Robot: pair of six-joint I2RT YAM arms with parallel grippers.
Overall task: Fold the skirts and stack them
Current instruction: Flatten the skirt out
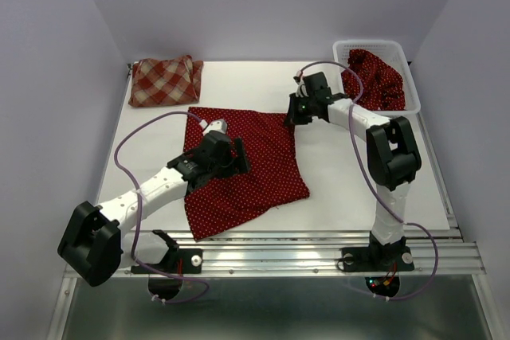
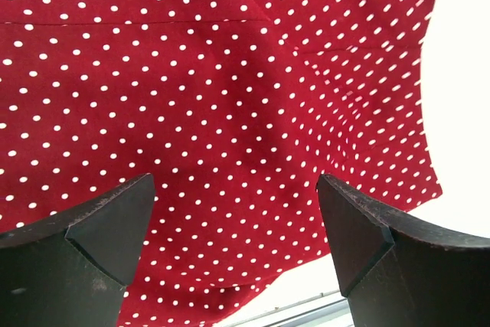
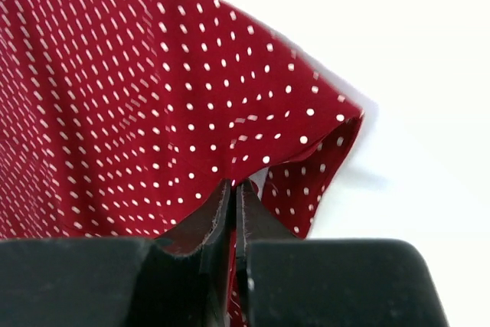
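Note:
A dark red dotted skirt [image 1: 259, 157] lies spread in the middle of the table. My right gripper [image 1: 292, 115] is shut on its far right corner [image 3: 306, 143], lifting it slightly. My left gripper [image 1: 237, 157] is open just above the skirt's middle [image 2: 230, 112], holding nothing. A folded red-and-cream checked skirt [image 1: 164, 81] lies at the back left. A second dark red dotted skirt [image 1: 373, 77] is bunched in the white mesh basket [image 1: 409, 85].
The basket stands at the back right corner. A metal rail [image 1: 319, 256] runs along the table's near edge, by the arm bases. White table [image 1: 358, 189] shows to the right of the spread skirt.

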